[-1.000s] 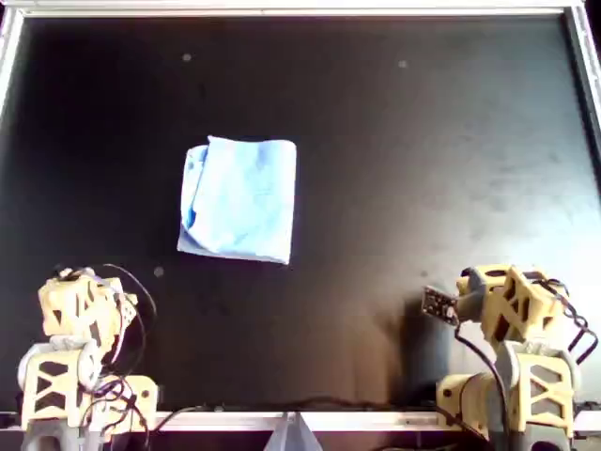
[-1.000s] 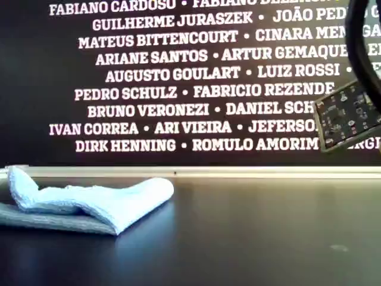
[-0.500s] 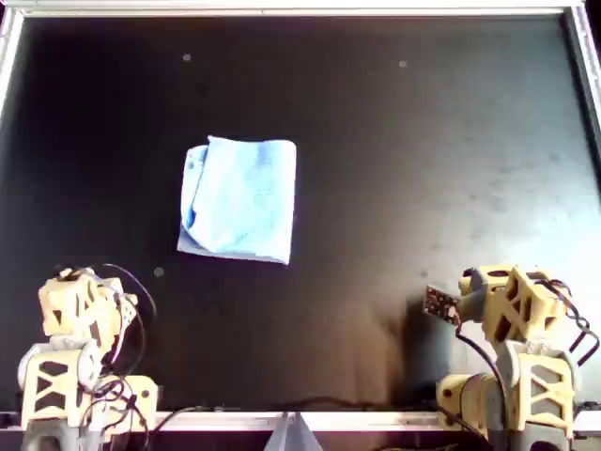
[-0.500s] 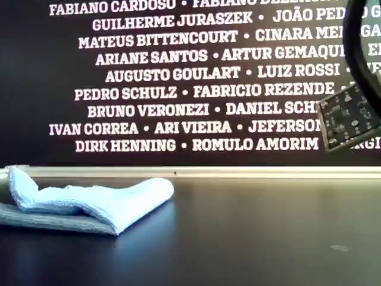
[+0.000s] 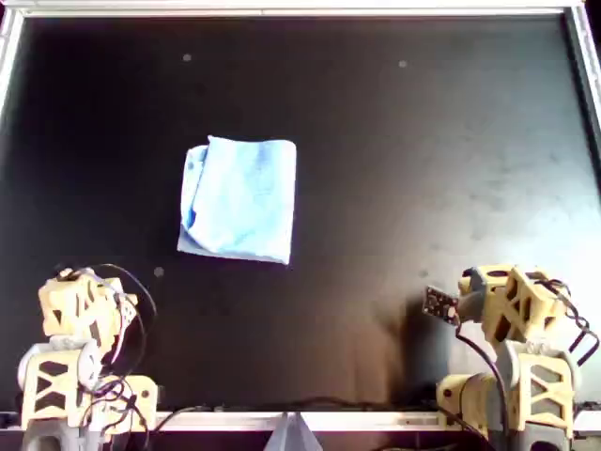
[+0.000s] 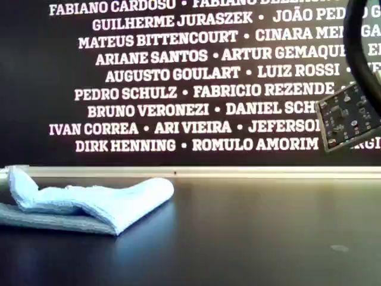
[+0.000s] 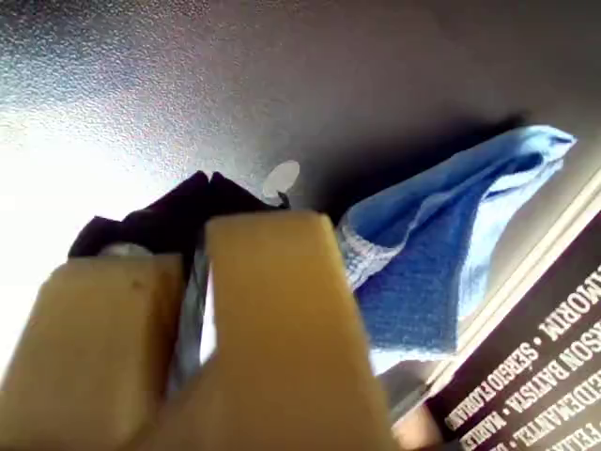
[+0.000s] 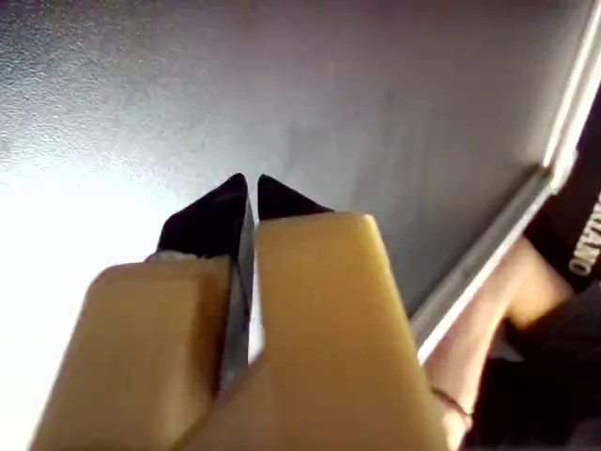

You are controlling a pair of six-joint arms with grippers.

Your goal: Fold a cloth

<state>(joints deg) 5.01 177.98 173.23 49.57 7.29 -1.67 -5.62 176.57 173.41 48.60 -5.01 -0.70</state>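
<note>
The cloth (image 5: 239, 199) is light blue and lies folded into a rough rectangle on the black table, left of centre in the overhead view. It shows as a low, doubled-over heap (image 6: 89, 202) at the exterior view's left. My left gripper (image 7: 208, 178) is shut on nothing, with the cloth (image 7: 441, 254) some way beyond its tips. The left arm (image 5: 80, 310) sits folded back at the overhead view's lower left, well clear of the cloth. My right gripper (image 8: 252, 183) is also shut on nothing over bare table, its arm (image 5: 512, 301) at the overhead view's lower right.
A pale metal frame (image 5: 300, 11) rims the black table. A dark wall with white names (image 6: 178, 77) stands behind it. A small circuit board (image 6: 348, 116) on the right arm hangs at the exterior view's right. A white speck (image 7: 280, 178) lies on the table.
The circuit board on the right arm has shifted and tilted slightly in the exterior view. The cloth and the left arm have not moved.
</note>
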